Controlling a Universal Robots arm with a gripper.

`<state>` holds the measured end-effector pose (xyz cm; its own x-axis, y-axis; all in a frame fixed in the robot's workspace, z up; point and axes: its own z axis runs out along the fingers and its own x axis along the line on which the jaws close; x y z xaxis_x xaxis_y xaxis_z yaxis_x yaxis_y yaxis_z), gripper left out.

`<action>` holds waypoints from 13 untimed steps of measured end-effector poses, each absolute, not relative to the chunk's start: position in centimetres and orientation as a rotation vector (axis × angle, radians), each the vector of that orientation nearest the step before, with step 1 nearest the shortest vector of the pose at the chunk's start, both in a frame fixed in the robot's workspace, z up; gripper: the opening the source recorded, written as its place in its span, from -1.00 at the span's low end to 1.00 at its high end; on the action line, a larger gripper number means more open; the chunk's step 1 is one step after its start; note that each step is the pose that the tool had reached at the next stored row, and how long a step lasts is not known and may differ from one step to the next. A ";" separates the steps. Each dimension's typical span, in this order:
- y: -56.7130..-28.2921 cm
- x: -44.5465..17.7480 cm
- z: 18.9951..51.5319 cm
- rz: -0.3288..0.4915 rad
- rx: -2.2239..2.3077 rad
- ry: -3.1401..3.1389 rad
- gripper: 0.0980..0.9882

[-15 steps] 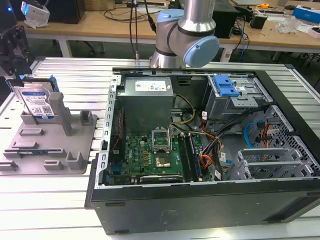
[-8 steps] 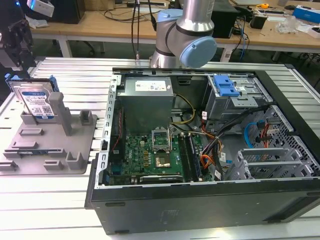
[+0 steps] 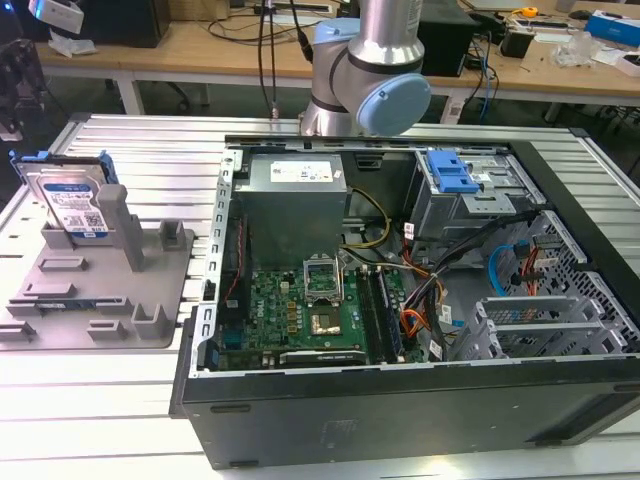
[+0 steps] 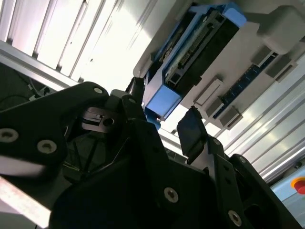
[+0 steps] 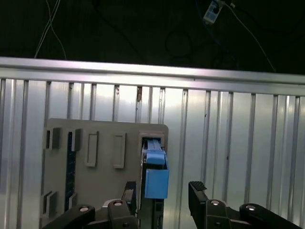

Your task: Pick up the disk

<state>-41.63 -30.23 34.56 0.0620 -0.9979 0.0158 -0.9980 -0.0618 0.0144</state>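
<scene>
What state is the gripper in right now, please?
Gripper: open, holding nothing; the disk is not yet gripped.

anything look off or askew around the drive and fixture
Nothing looks damaged or spilled. The silver metal hard drive with blue side rails stands on edge, slotted in the grey plastic fixture plate; that looks deliberate.

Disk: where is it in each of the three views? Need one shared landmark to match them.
Exterior view: disk stands upright in the fixture plate, at the exterior view's left.
First wrist view: disk edge-on in the plate's slot, in line with the gap of the open gripper.
Second wrist view: disk edge-on, beyond the gripper.
Shared landmark: the grey fixture plate holding the disk.
</scene>
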 end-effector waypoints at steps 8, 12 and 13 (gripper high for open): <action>-31.1 -41.6 34.0 0.001 2.272 -2.136 0.03; -31.1 -41.6 33.5 0.000 2.272 -2.136 0.03; -31.1 -41.6 33.5 0.000 2.272 -2.136 0.03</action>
